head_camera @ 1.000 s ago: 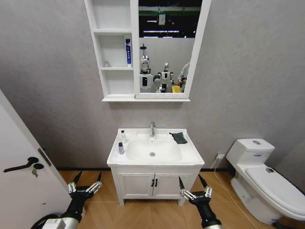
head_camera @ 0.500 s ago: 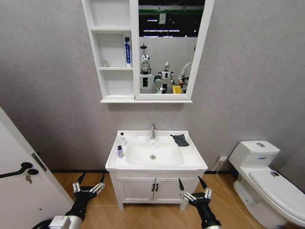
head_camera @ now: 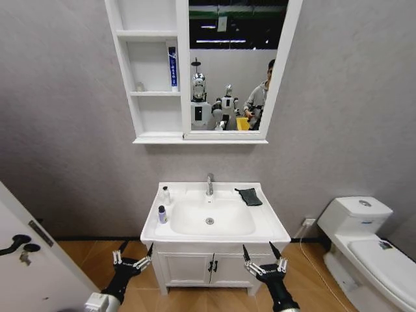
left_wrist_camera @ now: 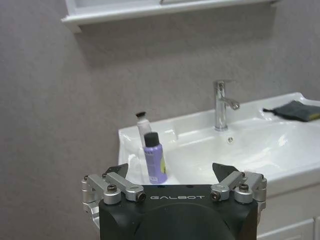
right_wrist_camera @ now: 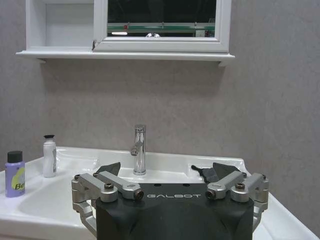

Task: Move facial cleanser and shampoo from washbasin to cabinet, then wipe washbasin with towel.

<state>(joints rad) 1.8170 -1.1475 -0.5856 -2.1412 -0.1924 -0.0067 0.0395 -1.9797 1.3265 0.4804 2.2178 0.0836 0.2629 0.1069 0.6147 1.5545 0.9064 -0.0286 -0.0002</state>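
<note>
Head view: set high and back, faced forward and down at the washbasin, cabinet above.
Left wrist view: set low, near the basin's left front, aimed across it toward the tap.
Right wrist view: set low, squarely faced at the wall.
Shared: tap, towel, two bottles.

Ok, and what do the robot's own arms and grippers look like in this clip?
Both match: the left gripper and right gripper each have two silver metal linkage fingers with exposed bolts and pointed black tips, mounted on a black body. Both wrist views show "GALBOT" in pale letters on that housing. In the head view the forearms are black, and the left one ends in a light grey segment.
</note>
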